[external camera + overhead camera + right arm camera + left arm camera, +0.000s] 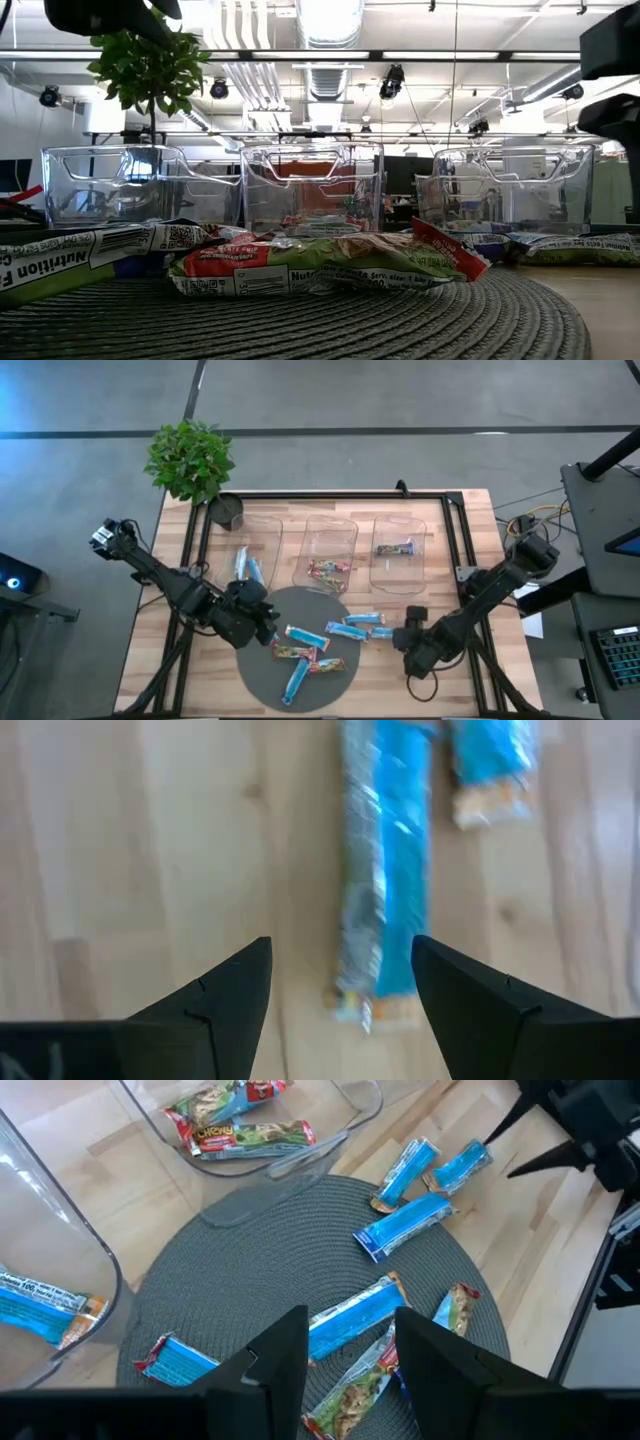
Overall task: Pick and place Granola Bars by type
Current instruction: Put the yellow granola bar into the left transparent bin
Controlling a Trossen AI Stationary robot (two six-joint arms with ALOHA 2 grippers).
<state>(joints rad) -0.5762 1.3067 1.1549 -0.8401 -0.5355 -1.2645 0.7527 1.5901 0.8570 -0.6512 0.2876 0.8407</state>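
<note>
I see the left end effector [268,622] hovering with fingers parted and empty at the round grey mat's [262,670] left edge, just beside a blue granola bar [307,637]. The right end effector [408,628], also parted and empty, hangs over a blue bar [385,870] lying on the worktop [505,680]. Three clear bins [330,547] and a potted plant [190,458] stand behind.

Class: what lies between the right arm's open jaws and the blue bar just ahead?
Only bare wooden table lies before the blue bar, shown in the right wrist view.
</note>
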